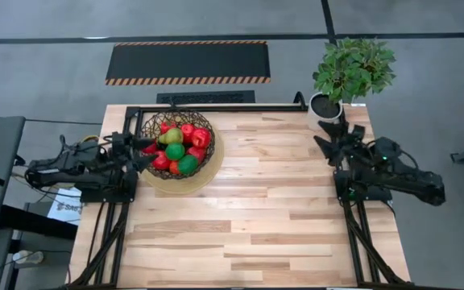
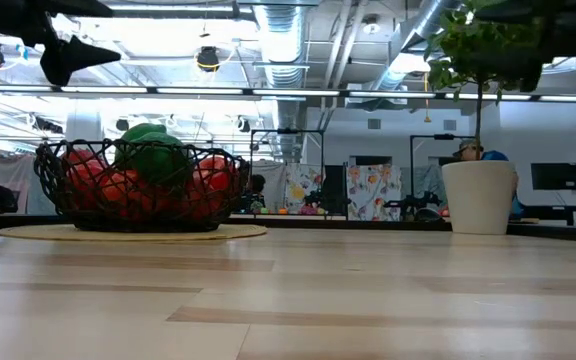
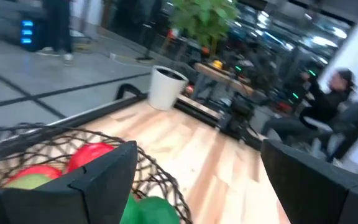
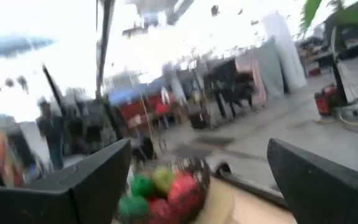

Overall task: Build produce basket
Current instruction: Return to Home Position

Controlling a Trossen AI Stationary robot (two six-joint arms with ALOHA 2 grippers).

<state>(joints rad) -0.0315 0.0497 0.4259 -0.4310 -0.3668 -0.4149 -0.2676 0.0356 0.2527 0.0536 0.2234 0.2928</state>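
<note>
I see my left gripper [image 1: 145,153] spread wide, empty, beside the upright, mouth-up basket [image 1: 180,114] at upper left; my right gripper [image 1: 327,135] is likewise spread.

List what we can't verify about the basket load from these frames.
Count of produce: high view, top pieces cover lower ones; low view, basket weave and front pieces screen the rest.
Kinds: right wrist view, motion blur.
Part of basket wall: left wrist view, left claw finger covers it.
</note>
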